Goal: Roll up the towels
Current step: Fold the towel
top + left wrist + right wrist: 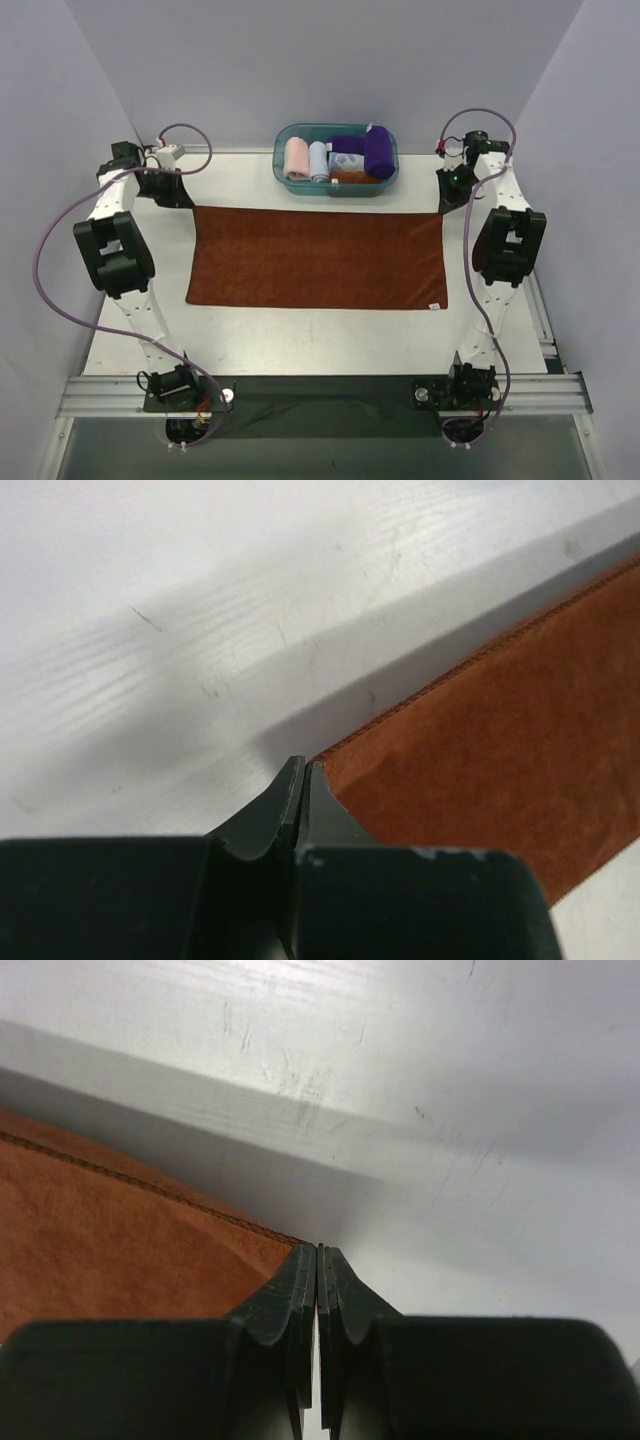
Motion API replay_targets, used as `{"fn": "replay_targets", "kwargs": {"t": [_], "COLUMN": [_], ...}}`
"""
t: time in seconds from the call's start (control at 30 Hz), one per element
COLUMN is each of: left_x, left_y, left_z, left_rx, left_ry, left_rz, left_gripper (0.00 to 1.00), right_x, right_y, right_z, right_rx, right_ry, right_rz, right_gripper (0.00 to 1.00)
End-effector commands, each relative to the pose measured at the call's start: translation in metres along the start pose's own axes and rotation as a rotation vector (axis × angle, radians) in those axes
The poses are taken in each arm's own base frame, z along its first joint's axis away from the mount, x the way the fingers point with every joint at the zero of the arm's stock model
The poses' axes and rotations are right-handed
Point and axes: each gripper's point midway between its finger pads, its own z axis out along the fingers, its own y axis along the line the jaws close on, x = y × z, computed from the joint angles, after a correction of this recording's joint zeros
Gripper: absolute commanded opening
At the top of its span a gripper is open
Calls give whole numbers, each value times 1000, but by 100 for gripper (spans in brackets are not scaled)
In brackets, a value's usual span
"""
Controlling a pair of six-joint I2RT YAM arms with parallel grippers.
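- The white table holds everything.
- The brown towel is spread out in the middle of the table, its far edge lifted. Only the top view shows all of it.
- A blue-green bin sits just behind it.
- The purple towel is rolled up in the bin, at the other end from a pink cloth.
- The left gripper is at the towel's far left corner, jaws pressed together. Its wrist view shows this.
- The right gripper is at the far right corner, jaws pressed together too.
- Cloth is caught between both pairs of jaws.
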Motion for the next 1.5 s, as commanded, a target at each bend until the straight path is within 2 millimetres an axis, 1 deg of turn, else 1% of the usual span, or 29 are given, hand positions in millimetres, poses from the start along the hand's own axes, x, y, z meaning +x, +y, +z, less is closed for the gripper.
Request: {"fn": "replay_targets", "kwargs": {"t": [0.0,0.03,0.07,0.1,0.13,0.17,0.2,0.23,0.27,0.3,0.33,0.37,0.4,0.47,0.5,0.6,0.63,0.77,0.87,0.97,1.03,1.07,1.13,1.17,1.2,1.23,1.27,1.33,1.47], "left_x": [7,13,19,28,28,38,46,49,57,66,69,74,88,103,116,134,147,167,174,172,167,161,152,150,144,142,141,140,151], "left_y": [-19,-25,-25,-29,-33,-35,-35,-39,-42,-43,-46,-46,-50,-53,-57,-56,-58,-54,-47,-43,-42,-42,-47,-52,-56,-59,-63,-67,-72], "left_z": [-38,-45,-50,-55,-65,-69,-75,-83,-85,-90,-96,-98,-97,-100,-97,-95,-89,-71,-62,-58,-61,-64,-71,-76,-82,-86,-90,-98,-109], "left_rx": [66,71,74,85,78,84,89,92,101,110,103,100,116,110,123,114,130,126,121,114,103,101,100,111,109,109,113,97,112], "left_ry": [-17,-8,-1,17,11,24,35,35,51,68,72,79,107,146,173,216,241,259,269,272,259,249,229,228,211,203,200,197,233], "left_rz": [31,38,43,63,78,72,70,80,74,81,92,96,93,100,100,82,56,5,-33,-46,-43,-40,-24,-22,-6,0,15,42,47], "left_gripper": [0,0,0,0,0,0,0,0,0,0,0,0,0,0,0,0,0,0,0,0,0,0,0,0,0,0,0,0,0], "right_x": [21,33,41,45,50,66,70,78,91,97,105,112,126,142,153,172,179,186,185,186,184,182,179,176,173,175,174,176,189], "right_y": [9,13,15,18,20,24,27,29,35,37,39,42,45,47,49,47,48,47,49,48,48,47,47,47,47,48,48,48,46], "right_z": [-41,-39,-41,-49,-52,-48,-55,-56,-54,-59,-59,-60,-60,-61,-60,-56,-52,-34,-26,-24,-28,-33,-41,-49,-54,-58,-65,-70,-76], "right_rx": [-15,-30,-37,-39,-45,-60,-62,-70,-94,-96,-102,-109,-120,-127,-134,-136,-147,-172,-192,-193,-185,-174,-164,-153,-149,-147,-137,-131,-114], "right_ry": [15,42,58,50,58,96,91,106,139,142,156,174,203,248,275,333,352,379,386,392,380,363,343,321,310,312,301,303,330], "right_rz": [-18,-14,-20,-25,-27,-23,-30,-27,-22,-34,-34,-35,-47,-56,-55,-74,-74,-42,-19,-18,-25,-27,-33,-39,-55,-61,-70,-92,-119], "right_gripper": [0,0,0,0,0,0,0,0,0,0,0,0,0,0,0,0,0,0,0,0,0,0,0,0,0,0,0,0,0]}}
